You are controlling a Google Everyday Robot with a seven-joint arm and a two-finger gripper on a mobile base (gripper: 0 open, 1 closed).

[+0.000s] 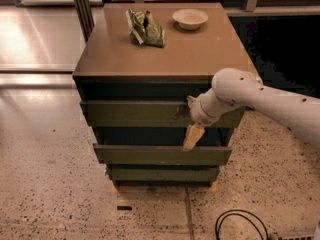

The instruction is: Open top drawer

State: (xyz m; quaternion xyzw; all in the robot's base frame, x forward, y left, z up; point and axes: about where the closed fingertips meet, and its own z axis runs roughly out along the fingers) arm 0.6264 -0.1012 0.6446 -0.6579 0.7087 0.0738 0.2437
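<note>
White arm (270, 101) enters from right, wrist bent toward cabinet front. Gripper (192, 120) at right part of top drawer (135, 114), directly beneath cabinet top (165, 54). Grip state: open, empty.

Surface (200, 54): bag (145, 28) left, bowl (190, 19) right | top drawer (130, 114) beneath, two lower drawers (160, 155) under it | gripper (192, 129) before top drawer, right of centre | cable (240, 226) on floor, front right
</note>
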